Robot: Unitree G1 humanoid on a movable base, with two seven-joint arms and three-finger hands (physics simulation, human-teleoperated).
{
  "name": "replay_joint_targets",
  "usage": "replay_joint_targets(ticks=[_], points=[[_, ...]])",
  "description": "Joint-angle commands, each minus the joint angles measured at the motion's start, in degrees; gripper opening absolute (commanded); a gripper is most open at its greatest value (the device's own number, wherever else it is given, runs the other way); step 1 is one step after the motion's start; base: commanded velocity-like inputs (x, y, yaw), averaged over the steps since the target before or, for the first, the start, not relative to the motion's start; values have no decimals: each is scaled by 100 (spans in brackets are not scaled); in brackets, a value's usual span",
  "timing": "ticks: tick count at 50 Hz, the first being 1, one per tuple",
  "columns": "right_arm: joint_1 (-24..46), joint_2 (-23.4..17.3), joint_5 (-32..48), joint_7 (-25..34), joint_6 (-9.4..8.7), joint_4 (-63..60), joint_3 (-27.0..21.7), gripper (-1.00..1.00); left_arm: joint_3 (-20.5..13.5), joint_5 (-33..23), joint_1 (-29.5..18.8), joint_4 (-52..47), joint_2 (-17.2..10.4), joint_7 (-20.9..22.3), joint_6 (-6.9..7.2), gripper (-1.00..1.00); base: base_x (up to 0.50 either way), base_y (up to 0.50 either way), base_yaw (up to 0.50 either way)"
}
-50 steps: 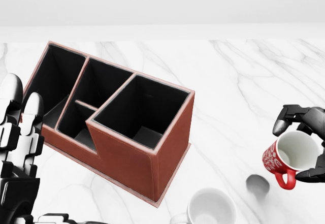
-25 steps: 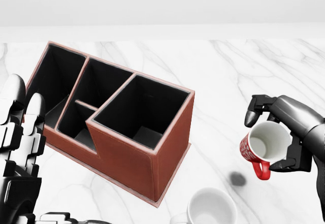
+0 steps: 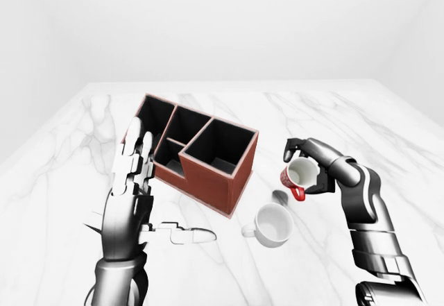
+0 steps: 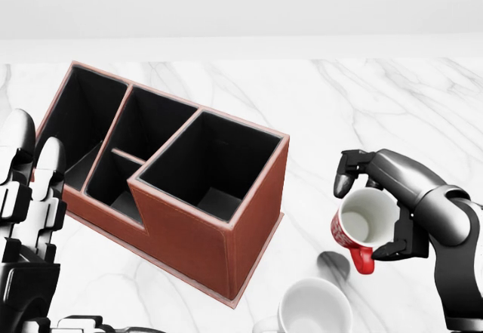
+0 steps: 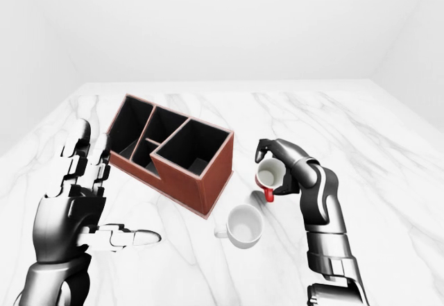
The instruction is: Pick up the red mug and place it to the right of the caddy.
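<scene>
The red mug (image 4: 361,226), white inside, is held in my right hand (image 4: 373,208) above the marble table, tilted with its mouth toward the camera and its handle pointing down. Its small shadow falls on the table below. It hangs to the right of the brown caddy (image 4: 198,227), a leather box with several black compartments, which also shows in the left-eye view (image 3: 208,174). My left hand (image 3: 135,181) is open and empty, raised at the left of the caddy, fingers up and thumb out.
A white mug (image 4: 313,309) stands on the marble table (image 4: 362,99) just below the red mug and right of the caddy's near corner, also visible in the right-eye view (image 5: 243,225). A white wall closes the table's far edge.
My right hand has carried the red mug leftward toward the caddy and slightly lower. The mug's shadow moved left with it. The left hand and the caddy have not moved.
</scene>
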State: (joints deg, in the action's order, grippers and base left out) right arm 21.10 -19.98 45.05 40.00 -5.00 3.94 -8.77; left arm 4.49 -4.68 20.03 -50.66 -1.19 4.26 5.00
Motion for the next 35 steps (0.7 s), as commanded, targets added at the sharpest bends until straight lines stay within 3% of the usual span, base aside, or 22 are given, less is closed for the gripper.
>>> replay_joint_targets(ticks=[1, 35], points=[[69, 205, 35, 0, 0, 99, 162, -100, 1, 0, 7, 5, 5, 3, 0, 100, 0, 0, 0], [365, 528, 150, 0, 0, 491, 486, -100, -22, 15, 29, -115, 8, 29, 0, 100, 0, 0, 0]])
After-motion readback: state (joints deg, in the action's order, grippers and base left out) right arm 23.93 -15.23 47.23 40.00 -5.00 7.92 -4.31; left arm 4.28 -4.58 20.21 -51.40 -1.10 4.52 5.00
